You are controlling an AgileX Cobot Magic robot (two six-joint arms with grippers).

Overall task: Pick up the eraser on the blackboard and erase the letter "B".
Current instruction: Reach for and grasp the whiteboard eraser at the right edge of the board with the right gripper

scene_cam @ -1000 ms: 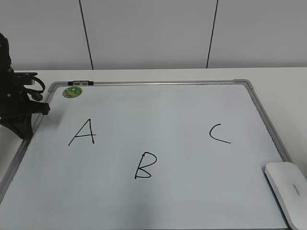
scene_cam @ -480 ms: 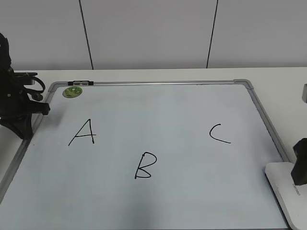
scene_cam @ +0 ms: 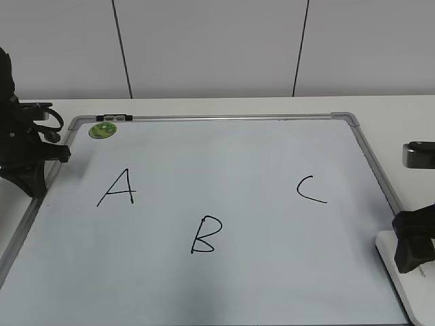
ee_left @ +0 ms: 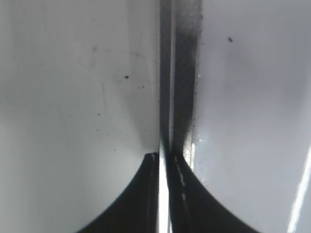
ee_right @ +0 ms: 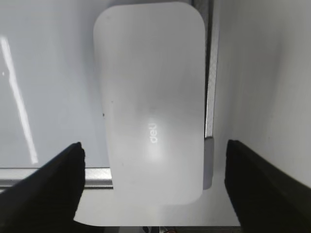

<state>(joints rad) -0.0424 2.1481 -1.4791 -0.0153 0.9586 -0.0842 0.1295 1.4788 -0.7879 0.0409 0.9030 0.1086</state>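
Three black hand-drawn letters sit on the large white dry-erase whiteboard [scene_cam: 224, 170] with its grey metal frame, which lies flat on the pale worktop [scene_cam: 394, 109]: an "A" [scene_cam: 117, 188] at the left, a "C" [scene_cam: 310, 189] at the right, and the slanted capital letter "B" [scene_cam: 205, 235] lower in the middle, unsmudged as before. At the board's left edge the black left end effector [ee_left: 164, 160] has not moved since the earlier frames; its wrist view shows its two dark fingers pressed nearly together over the frame rail, effectively closed on nothing. The right end effector [ee_right: 153, 160], absent a second ago and only entering half a second ago, has now come further in over the board's near right corner. It hovers spread wide, its fingers [ee_right: 48, 184] flanking the flat white rounded-rectangle plastic eraser [ee_right: 151, 97] without touching it. A small round green magnet [scene_cam: 102, 130] stays at the far left corner.
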